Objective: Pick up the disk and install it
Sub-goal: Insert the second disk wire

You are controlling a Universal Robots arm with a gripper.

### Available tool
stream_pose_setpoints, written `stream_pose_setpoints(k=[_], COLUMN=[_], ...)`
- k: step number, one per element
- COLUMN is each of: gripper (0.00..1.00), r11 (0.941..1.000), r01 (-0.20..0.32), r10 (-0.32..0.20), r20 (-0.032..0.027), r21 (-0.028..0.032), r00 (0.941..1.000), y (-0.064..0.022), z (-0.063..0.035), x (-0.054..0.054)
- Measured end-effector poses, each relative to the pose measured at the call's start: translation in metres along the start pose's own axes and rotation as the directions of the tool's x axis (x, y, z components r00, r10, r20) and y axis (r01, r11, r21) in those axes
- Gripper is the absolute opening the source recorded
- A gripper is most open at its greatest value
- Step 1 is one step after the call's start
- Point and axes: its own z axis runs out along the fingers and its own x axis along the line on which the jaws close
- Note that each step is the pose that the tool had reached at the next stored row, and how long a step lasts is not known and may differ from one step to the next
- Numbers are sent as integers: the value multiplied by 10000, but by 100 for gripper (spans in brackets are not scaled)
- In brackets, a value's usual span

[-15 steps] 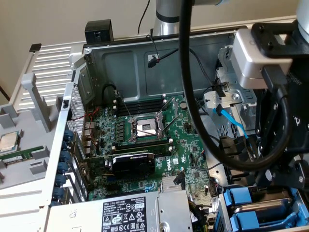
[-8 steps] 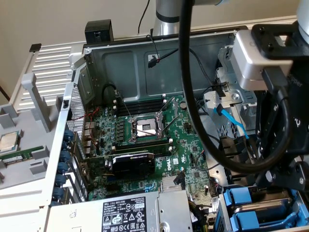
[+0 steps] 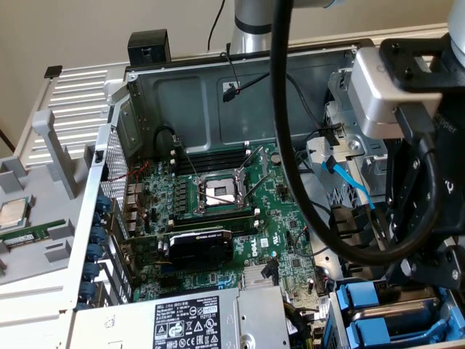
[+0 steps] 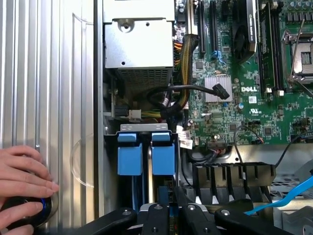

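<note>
- Gripper point(image 4: 168, 215) hangs over the case's drive-bay corner, above two blue carriers point(image 4: 146, 152); its grip cannot be told.
- Hand point(image 4: 22, 183) rests on a black round device beside the case.

You had the motherboard point(image 3: 218, 218) inside the open case point(image 3: 218, 94); power supply point(image 3: 189, 320) in front of it; drive carriers point(image 3: 385, 313) at the exterior view's right; CPU chip point(image 3: 13, 212) outside, at its left.
</note>
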Motion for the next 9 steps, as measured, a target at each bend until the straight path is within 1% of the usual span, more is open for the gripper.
stream_pose_setpoints(k=[6, 9], gripper=[16, 16], r11=[10000, 9999], r01=[64, 81], r10=[-64, -81], r20=[1, 0], r21=[61, 65], r00=[10000, 10000], y=[5, 7], z=[6, 8], x=[1, 0])
